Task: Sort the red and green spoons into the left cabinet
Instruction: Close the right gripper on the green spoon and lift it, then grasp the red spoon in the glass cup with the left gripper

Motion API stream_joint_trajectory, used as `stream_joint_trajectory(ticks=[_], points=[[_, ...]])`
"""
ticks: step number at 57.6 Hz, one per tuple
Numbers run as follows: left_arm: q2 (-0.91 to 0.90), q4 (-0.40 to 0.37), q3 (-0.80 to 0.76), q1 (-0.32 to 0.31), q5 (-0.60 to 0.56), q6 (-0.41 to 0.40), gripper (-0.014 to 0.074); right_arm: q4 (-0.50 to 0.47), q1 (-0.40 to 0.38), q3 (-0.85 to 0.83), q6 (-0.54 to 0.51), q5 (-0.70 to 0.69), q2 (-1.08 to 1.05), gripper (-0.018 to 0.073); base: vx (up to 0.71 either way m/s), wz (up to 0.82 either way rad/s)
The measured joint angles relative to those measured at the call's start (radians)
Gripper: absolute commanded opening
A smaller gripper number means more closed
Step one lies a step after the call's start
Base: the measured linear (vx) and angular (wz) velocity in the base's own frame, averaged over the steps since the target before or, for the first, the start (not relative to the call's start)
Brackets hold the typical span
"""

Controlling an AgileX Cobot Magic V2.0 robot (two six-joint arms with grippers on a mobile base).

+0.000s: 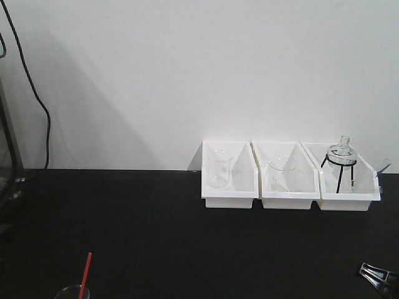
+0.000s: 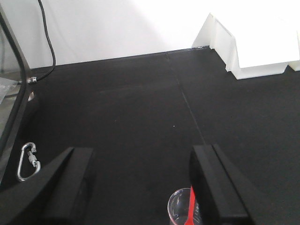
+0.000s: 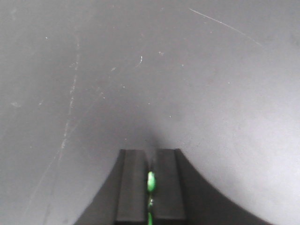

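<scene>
The left gripper (image 2: 140, 154) is wide open and empty. The red spoon (image 2: 191, 206) stands upright in a cup (image 2: 177, 211), close beside one finger. The right gripper (image 3: 150, 154) pinches, I think, the green spoon (image 3: 151, 182).

— How does the left gripper (image 2: 140, 187) stand?
— Spread wide. One black finger (image 2: 65, 183) slants in from the lower left of its wrist view and the other from the lower right. Both tips point up the frame.
— And the right gripper (image 3: 150, 154)?
— It sits at bottom centre of its own wrist view. Its two black pads (image 3: 133, 187) are pressed close together, with a sliver of the green spoon (image 3: 151, 180) pinched in the seam between them.
</scene>
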State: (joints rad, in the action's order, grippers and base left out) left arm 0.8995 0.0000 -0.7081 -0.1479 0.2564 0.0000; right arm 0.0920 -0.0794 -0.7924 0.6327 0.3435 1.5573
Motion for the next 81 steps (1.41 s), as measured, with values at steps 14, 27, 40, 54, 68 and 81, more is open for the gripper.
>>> stream_joint_trajectory(ticks=[14,27,40,54,68,81], points=[[0.000,0.000,0.000,0.000,0.000,0.000,0.0554,0.000,0.000,0.000,0.000,-0.013,-0.011,-0.0007,0.00,0.00],[0.000,-0.014,0.000,0.000,0.000,0.000,0.0554,0.002,0.000,-0.010,-0.037,-0.053,-0.129,-0.0004,0.00,0.00],[0.000,-0.103,-0.001,0.000,0.033,0.021,0.0554,0.003,0.000,-0.056,-0.130,-0.051,-0.311,-0.0004,0.00,0.00],[0.083,-0.259,-0.094,0.000,0.195,0.208,0.0554,0.005,0.000,-0.090,-0.253,-0.031,-0.469,-0.0004,0.00,0.00],[0.324,-0.434,-0.267,0.000,0.326,0.359,0.0554,0.006,0.000,-0.091,-0.349,0.028,-0.533,-0.0004,0.00,0.00],[0.561,-0.443,-0.372,0.000,0.331,0.372,0.0529,0.010,0.000,-0.091,-0.384,0.104,-0.539,-0.0004,0.00,0.00]])
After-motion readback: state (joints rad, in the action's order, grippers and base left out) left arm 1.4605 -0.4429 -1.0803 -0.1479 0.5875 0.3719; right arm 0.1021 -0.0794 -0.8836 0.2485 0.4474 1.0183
